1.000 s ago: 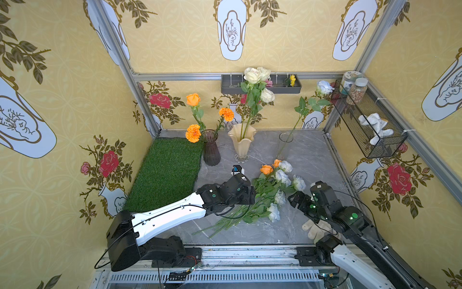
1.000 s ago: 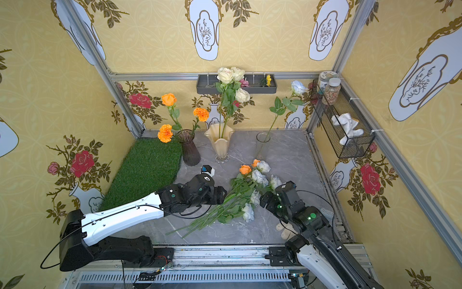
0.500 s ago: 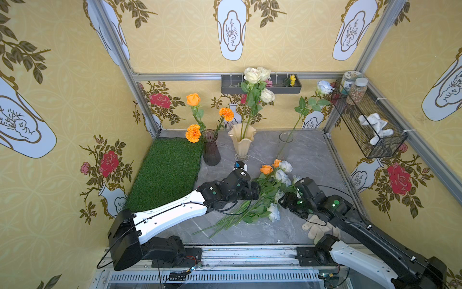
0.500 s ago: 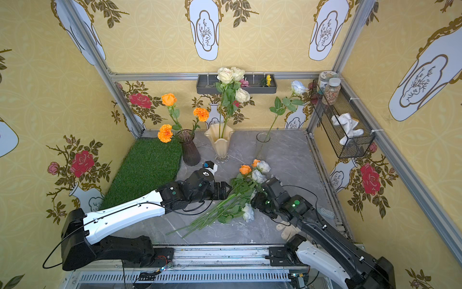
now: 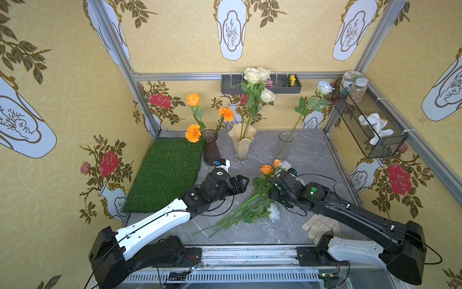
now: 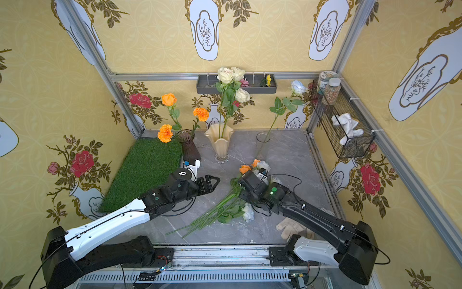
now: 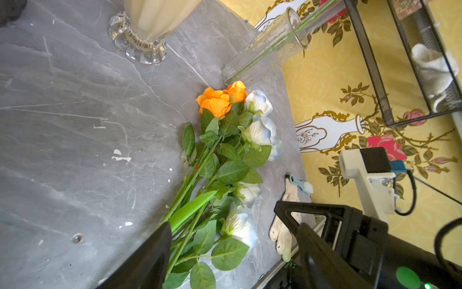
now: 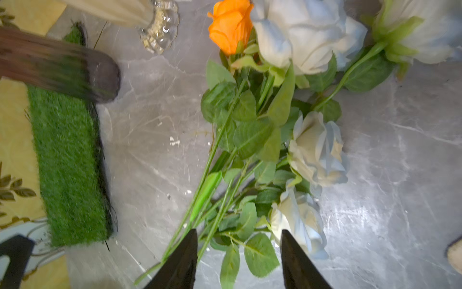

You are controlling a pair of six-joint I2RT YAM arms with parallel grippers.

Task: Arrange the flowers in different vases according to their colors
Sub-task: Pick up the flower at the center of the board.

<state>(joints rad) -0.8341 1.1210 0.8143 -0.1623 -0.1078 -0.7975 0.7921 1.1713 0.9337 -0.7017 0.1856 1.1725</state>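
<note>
Over the flower stems (image 5: 233, 213) on the counter (image 5: 312, 155), right fingers (image 8: 180, 262) stand apart; left fingers (image 5: 240, 180) nearby are apart, empty.

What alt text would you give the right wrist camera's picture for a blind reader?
The right pincer, jaws apart, hangs over flowers lying on a grey table: an orange rose and several pale blue-white roses on green stems. A grass mat lies nearby.

right claw (image 8: 238, 232) moved forward over the loose flowers (image 8: 245, 135), jaws narrower than 1 second ago
</note>
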